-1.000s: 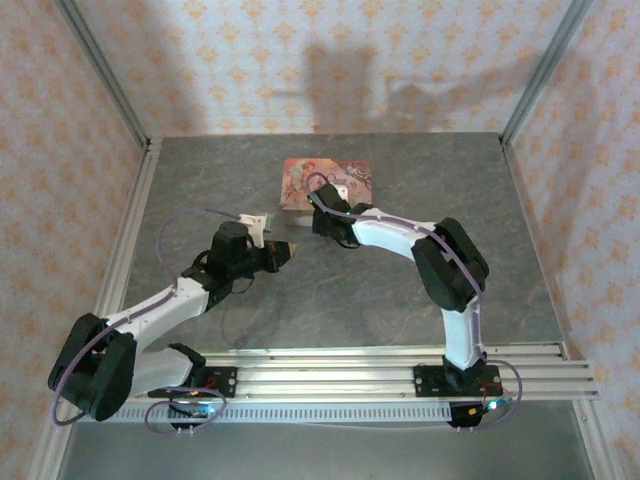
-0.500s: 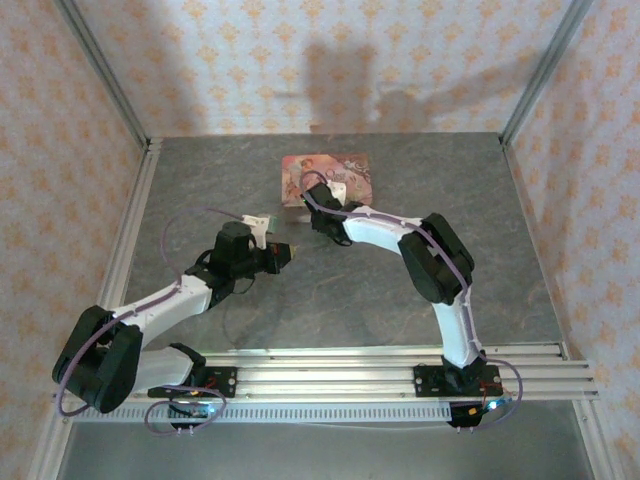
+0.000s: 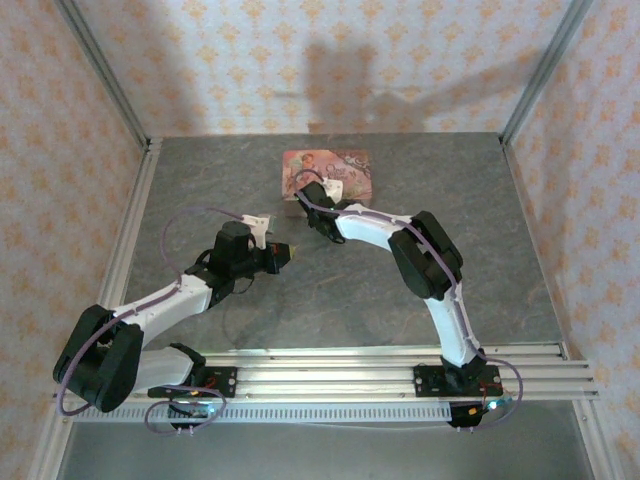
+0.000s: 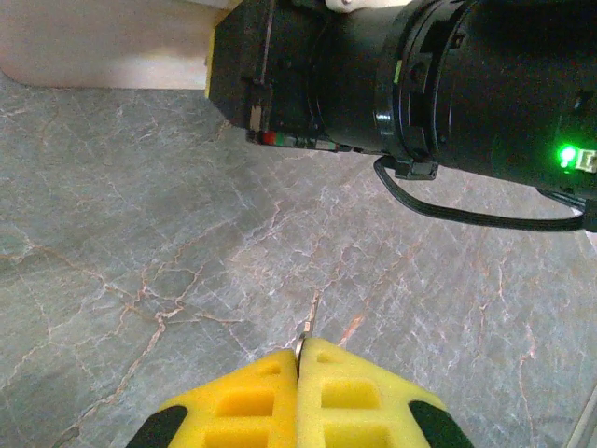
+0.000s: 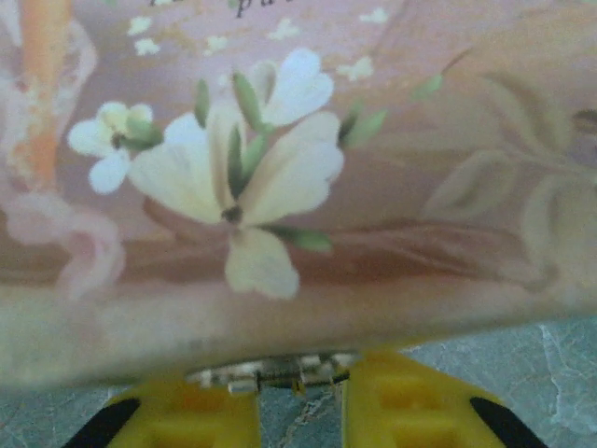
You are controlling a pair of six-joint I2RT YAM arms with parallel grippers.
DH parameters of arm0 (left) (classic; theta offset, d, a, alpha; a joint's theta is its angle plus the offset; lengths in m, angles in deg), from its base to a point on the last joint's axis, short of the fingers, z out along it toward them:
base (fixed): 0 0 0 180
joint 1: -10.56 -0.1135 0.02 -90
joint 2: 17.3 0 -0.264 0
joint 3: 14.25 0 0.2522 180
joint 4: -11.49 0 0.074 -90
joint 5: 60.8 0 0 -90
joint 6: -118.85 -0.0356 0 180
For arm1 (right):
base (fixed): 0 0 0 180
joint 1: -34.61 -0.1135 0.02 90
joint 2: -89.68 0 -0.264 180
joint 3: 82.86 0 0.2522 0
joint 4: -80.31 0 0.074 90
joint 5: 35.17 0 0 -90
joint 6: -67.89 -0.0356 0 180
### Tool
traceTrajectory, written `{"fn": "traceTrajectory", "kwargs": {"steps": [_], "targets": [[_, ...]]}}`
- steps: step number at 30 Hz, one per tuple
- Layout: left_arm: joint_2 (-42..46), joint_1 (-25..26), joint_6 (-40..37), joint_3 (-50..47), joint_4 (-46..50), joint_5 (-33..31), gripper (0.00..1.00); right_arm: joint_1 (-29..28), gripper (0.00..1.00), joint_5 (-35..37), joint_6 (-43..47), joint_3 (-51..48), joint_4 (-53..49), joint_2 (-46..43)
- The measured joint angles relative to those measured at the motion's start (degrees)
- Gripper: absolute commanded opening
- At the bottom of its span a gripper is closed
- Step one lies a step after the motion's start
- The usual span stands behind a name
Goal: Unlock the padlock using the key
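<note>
Currently my left pincer (image 4: 298, 358) is pinching the tiny thin silvery metal key (image 4: 303, 336), pads fully together, tip poking out. My right pincer (image 5: 300, 397) is straddling a silvery metal bit, seemingly the tiny padlock (image 5: 270, 373), under the pink flowered tin box's (image 5: 280, 187) front edge; whether it is gripping, I cannot tell. Best done by clamping the lock steady before the key is coming across.

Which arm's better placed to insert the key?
Left, likely: the left gripper is shut on the key, tip protruding. The right gripper is at the box's front edge by a silvery metal piece, better for steadying.
</note>
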Motion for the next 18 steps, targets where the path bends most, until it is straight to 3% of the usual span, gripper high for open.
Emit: {"fn": "traceTrajectory", "kwargs": {"steps": [7,12,18], "targets": [[0.85,-0.42,-0.94,-0.55,0.0,0.02,0.0,0.0,0.0,0.15,1.9,0.44,-0.15,0.24],[1.92,-0.42,-1.53,-1.84,0.22,0.02,0.0,0.13,0.0,-1.99,4.04,-0.31,-0.04,-0.63],[4.11,-0.44,-1.57,-3.3,0.92,0.02,0.0,0.33,0.0,-9.97,7.1,-6.27,0.42,-6.16]]}}
